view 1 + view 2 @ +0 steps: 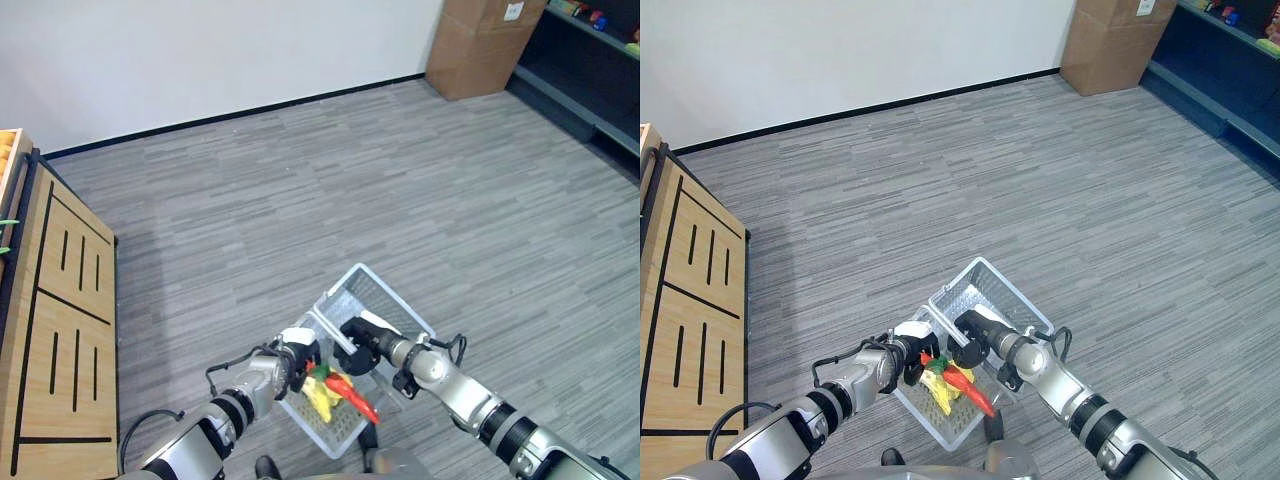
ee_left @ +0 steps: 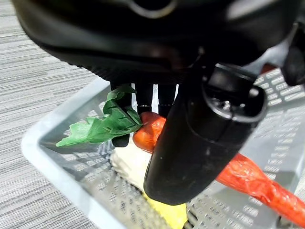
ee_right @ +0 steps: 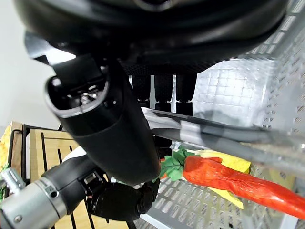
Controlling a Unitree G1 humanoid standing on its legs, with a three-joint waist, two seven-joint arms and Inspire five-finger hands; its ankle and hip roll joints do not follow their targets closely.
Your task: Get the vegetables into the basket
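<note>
My right hand (image 1: pixel 358 338) is curled round the basket (image 1: pixel 385 295) handle; my left hand (image 1: pixel 298 358) pinches the carrot (image 1: pixel 350 393) top inside.

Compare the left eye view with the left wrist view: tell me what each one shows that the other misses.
Left eye view alone: the right hand curled round the basket handle, a wooden rack on the robot's left, a cardboard box by the wall. Left wrist view alone: a close look at the carrot's green leaves past the left hand. Both: the basket holding a carrot and something yellow.
</note>
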